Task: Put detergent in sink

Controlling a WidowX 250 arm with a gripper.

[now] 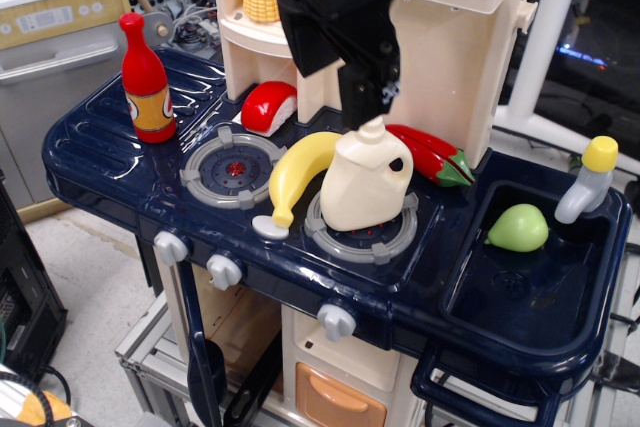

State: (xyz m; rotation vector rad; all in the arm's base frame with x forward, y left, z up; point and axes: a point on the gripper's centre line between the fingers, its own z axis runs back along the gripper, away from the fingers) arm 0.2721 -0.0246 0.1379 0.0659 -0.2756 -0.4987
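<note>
The detergent [364,183] is a cream-white jug with a side handle and a small round cap. It stands upright on the right burner [362,232] of the toy stove. My black gripper [367,115] hangs directly above the jug's cap, its fingertips just over it, not holding anything. Its fingers look slightly apart. The sink [535,292] is a deep dark navy basin at the right, apart from the jug. Its grey faucet with a yellow knob [589,179] stands at the back right.
A green pear [518,228] lies in the sink. A yellow banana [299,171] leans beside the jug on its left and a red pepper [432,156] lies behind it. A red sauce bottle [145,79] stands far left. The cream cabinet [450,67] rises behind.
</note>
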